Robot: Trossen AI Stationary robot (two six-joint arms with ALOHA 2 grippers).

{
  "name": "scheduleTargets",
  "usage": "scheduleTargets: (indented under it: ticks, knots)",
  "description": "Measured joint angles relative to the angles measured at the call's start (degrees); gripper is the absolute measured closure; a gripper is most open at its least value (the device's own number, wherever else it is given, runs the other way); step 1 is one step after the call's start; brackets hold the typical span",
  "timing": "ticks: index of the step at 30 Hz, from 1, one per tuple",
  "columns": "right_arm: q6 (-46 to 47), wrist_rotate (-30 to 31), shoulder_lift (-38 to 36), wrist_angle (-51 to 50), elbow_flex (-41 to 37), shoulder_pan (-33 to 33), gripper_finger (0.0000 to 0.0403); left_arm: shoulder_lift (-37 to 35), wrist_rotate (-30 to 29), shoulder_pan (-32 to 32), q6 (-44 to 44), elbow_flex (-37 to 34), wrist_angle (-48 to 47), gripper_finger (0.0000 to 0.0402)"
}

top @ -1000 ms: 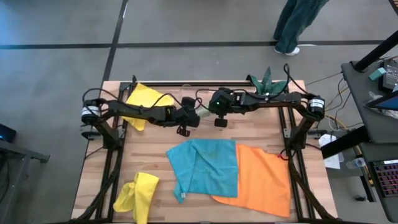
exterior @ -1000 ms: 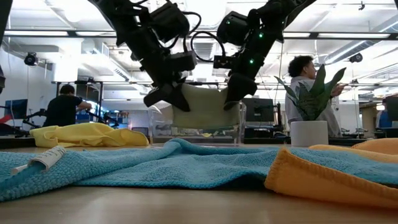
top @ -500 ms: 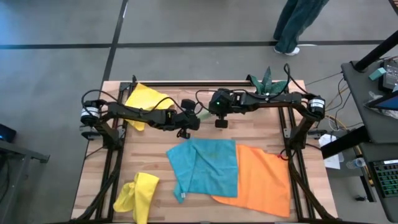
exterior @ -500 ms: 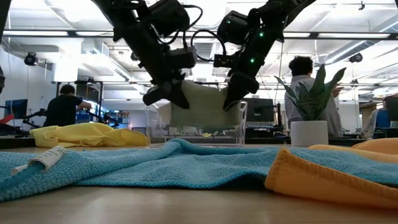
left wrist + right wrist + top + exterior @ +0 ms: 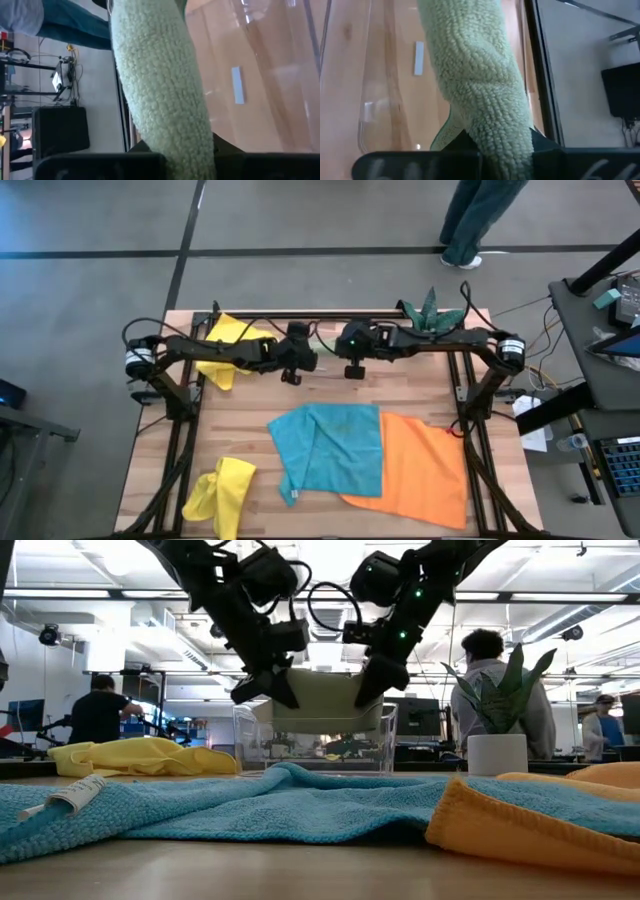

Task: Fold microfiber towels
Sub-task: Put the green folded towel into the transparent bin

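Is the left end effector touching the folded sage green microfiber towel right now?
Touching. In the left wrist view the sage green microfiber towel runs down between the left end effector's dark fingers, clamped there. The low view shows it gripping the towel's edge too.

- Sage green towel (image 5: pixel 318 700): folded, suspended.
- Turquoise towel (image 5: pixel 330 448): spread, overlapping orange towel (image 5: pixel 425 470).
- Yellow towel (image 5: pixel 232 345): rumpled, far left.
- Second yellow towel (image 5: pixel 220 495): bunched, near left.

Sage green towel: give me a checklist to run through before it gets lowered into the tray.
1. Left gripper shut on the sage green towel: ok.
2. Right gripper shut on its other end: ok.
3. Towel hangs folded and level between both grippers: ok.
4. Towel is over the clear tray: ok.
5. Tray floor free of other items: cannot tell.
6. Plant pot stands apart from the tray: ok.
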Motion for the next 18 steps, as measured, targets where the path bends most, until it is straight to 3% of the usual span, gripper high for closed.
scheduleTargets:
  ticks: [18]
  knots:
    - [-6.74,2.37,4.84,4.27,-0.02,-0.72,0.0385,2.42,4.03,5.11,8.80,-0.77,2.45,0.0397]
